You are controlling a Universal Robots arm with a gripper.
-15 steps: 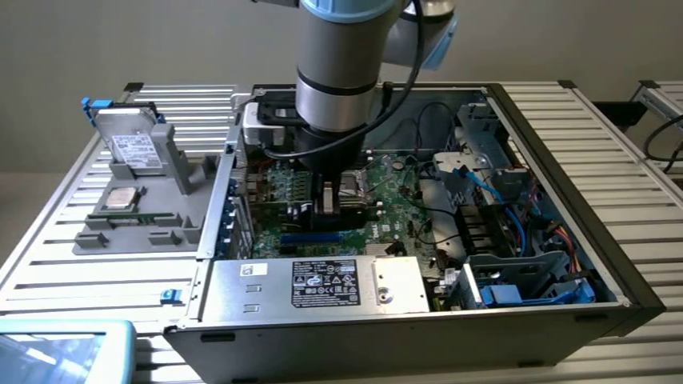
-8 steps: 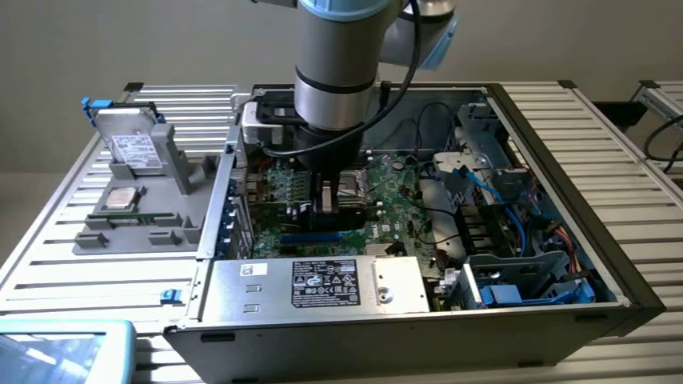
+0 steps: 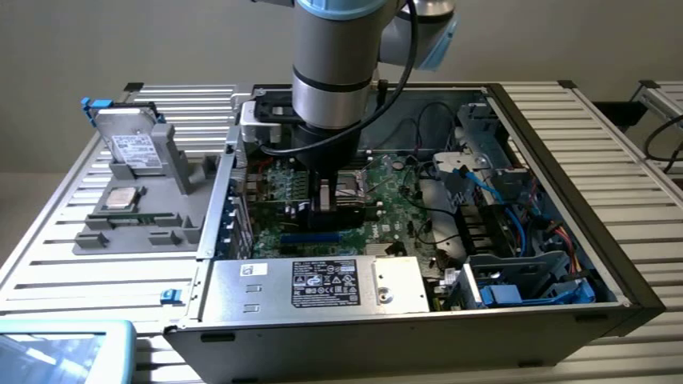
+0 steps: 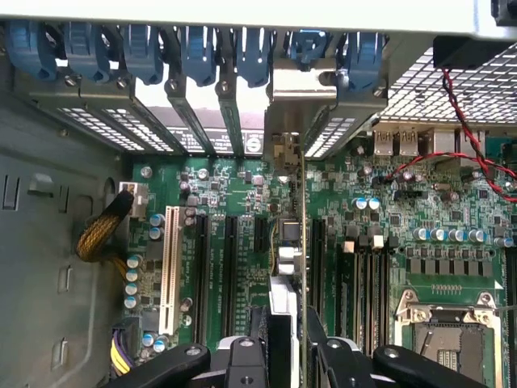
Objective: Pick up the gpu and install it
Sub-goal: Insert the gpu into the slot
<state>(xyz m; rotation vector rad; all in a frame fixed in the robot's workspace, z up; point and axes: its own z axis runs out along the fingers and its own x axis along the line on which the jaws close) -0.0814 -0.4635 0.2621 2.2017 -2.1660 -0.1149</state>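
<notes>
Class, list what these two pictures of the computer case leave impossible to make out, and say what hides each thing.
Wrist view: the card, gripped by the pincer, shows edge-on; its faces and its seating in the slot are hidden by the card itself.
Exterior view: the arm covers the slot beneath it.
Exterior view: the print on the white label is too small to read.

One gpu [image 4: 289, 242], one hard drive [image 3: 137, 148], one computer case [image 3: 427, 340]
</notes>
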